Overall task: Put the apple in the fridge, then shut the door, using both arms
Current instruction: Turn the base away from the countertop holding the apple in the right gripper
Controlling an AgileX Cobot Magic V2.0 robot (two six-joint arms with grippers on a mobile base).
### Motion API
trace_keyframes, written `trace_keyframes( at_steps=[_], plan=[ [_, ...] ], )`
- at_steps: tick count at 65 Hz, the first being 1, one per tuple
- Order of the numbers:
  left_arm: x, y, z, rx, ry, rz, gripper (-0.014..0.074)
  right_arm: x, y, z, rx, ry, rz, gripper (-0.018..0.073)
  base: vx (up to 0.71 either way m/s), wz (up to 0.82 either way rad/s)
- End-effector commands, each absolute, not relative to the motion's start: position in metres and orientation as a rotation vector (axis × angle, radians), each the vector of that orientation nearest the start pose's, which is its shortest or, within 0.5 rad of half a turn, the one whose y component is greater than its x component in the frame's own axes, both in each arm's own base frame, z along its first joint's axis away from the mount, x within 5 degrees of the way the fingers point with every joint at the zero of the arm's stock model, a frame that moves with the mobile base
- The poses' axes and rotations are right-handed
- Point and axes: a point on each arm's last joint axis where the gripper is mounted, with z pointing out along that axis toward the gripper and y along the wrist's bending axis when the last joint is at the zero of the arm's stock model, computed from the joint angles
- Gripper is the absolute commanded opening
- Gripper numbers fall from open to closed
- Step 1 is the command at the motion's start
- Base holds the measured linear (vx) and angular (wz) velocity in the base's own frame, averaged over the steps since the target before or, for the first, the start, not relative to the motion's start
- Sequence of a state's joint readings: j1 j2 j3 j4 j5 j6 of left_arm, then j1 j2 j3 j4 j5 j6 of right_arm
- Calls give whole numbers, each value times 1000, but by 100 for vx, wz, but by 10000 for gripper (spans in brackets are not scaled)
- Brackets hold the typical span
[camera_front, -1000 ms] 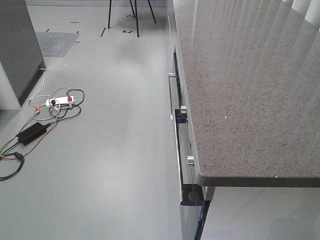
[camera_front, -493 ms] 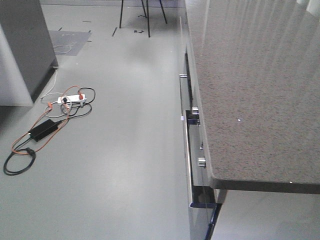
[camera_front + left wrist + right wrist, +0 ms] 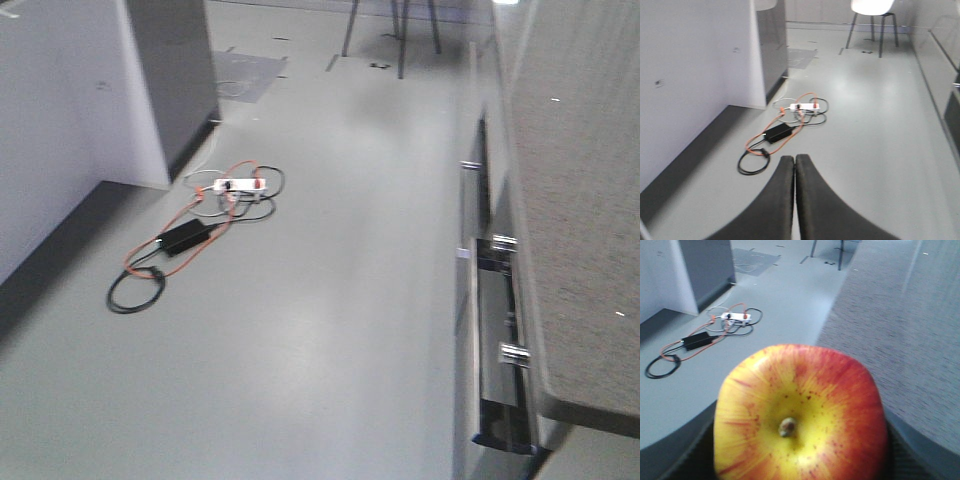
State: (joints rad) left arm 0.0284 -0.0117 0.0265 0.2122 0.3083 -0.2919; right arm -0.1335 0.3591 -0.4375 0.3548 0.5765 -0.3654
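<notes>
- Grey speckled counter [image 3: 585, 200] fills the right side.
- Orange and black cables [image 3: 190, 240] sprawl on the floor [image 3: 330, 330], well left of the counter.
- Left gripper [image 3: 795, 200]: dark fingers pressed together.
- Right gripper [image 3: 802, 452] pinches the apple [image 3: 800, 410], red and yellow, by the counter's edge.

apple [image 3: 800, 412]: round, red over the top and right side, yellow with red streaks and brown speckles round the stem pit. Short brown stem stub points at the right wrist camera. It sits near, low centre, wedged in the right gripper [image 3: 800, 452], dark fingers [image 3: 912, 452] on both flanks.
</notes>
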Motion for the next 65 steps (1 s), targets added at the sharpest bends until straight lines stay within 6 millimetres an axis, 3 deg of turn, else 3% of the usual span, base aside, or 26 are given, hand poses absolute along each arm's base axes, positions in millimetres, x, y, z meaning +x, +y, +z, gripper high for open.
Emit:
trace_keyframes(
  at_steps=[1, 65],
  plan=[
    [55, 6, 177, -144, 1738, -10, -5, 80, 5, 303, -35, 1847, 38, 30, 0, 49],
    [55, 6, 177, -144, 1738, -10, -5, 80, 5, 303, -35, 1847, 38, 30, 0, 35]
  ],
)
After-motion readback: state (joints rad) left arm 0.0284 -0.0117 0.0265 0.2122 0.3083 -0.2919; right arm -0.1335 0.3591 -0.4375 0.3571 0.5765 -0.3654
